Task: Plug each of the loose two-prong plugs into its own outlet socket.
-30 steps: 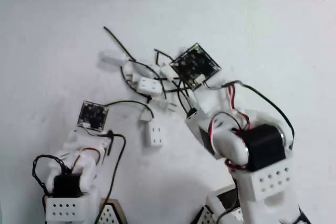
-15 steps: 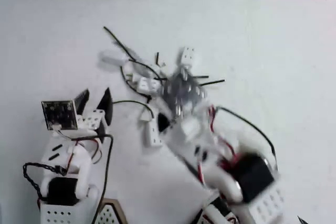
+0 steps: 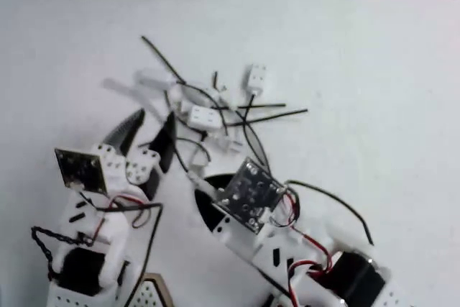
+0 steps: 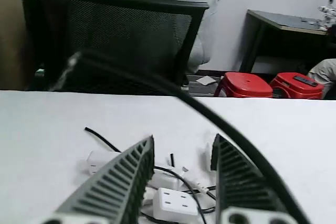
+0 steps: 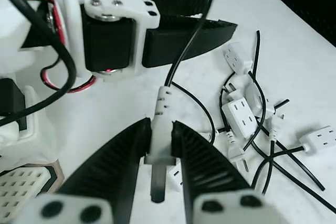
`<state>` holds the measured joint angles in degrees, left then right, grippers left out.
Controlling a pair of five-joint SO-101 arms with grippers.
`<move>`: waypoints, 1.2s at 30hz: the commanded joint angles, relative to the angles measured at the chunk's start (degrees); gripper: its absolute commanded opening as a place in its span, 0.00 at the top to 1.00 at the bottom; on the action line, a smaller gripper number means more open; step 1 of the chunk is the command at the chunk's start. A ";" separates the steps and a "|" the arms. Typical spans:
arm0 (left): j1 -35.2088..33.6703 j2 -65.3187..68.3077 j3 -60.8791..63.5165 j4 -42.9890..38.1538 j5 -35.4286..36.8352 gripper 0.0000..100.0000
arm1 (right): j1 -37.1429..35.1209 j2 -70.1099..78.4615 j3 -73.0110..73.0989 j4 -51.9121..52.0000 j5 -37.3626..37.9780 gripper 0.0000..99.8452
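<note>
A: Right hand [image 5: 161,123] state?
B: Clamped on a white two-prong plug [image 5: 159,137], one finger on each side, a prong facing the wrist camera. The plug's black cable [image 5: 194,30] ran off its far end, passing close by the left hand [image 3: 157,114].
A: Where was that on the desk [image 3: 374,48]?
B: Near side of the tangle [image 3: 215,106], about mid-desk. 1 s back the right arm [image 3: 277,253] reached in from the right, with its wrist board [image 3: 248,192] over the tangle's far-right corner. At 0.5 s it was mid-swing. By now it had come round to the left and nearer the front edge, with the hand over the spot where a lone outlet had lain.
A: Plug moved?
B: A lot. It had been with the right hand, under its board at the tangle's far-right corner. Now it sat in the fingers, well to the left and much nearer the front.
A: Anything uncovered?
B: Far outlet [image 3: 256,77]. It was under the board 1 s ago and in plain sight now at the tangle's far side.
A: Left hand?
B: Fingers apart, gripping nothing. 1 s back it was tucked under its own board at front left. Since then the board went left and the fingers swung up toward the tangle. Middle outlet [image 3: 203,117] lay just ahead of them, same place as before.
</note>
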<state>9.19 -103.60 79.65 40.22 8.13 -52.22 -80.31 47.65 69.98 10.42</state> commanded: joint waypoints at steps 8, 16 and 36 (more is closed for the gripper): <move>15.96 -0.66 -7.82 7.65 -4.48 0.81 | -0.57 -0.66 3.69 -3.03 -0.53 0.98; 19.38 -0.66 -7.82 7.74 -9.14 0.81 | 3.38 -0.66 5.27 -3.03 -0.44 0.98; 9.19 3.21 -7.38 18.37 -10.64 0.76 | 38.37 -0.57 12.31 -22.90 -11.69 0.98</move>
<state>18.95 -104.40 74.46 56.66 -1.63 -19.25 -80.66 59.52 52.48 0.84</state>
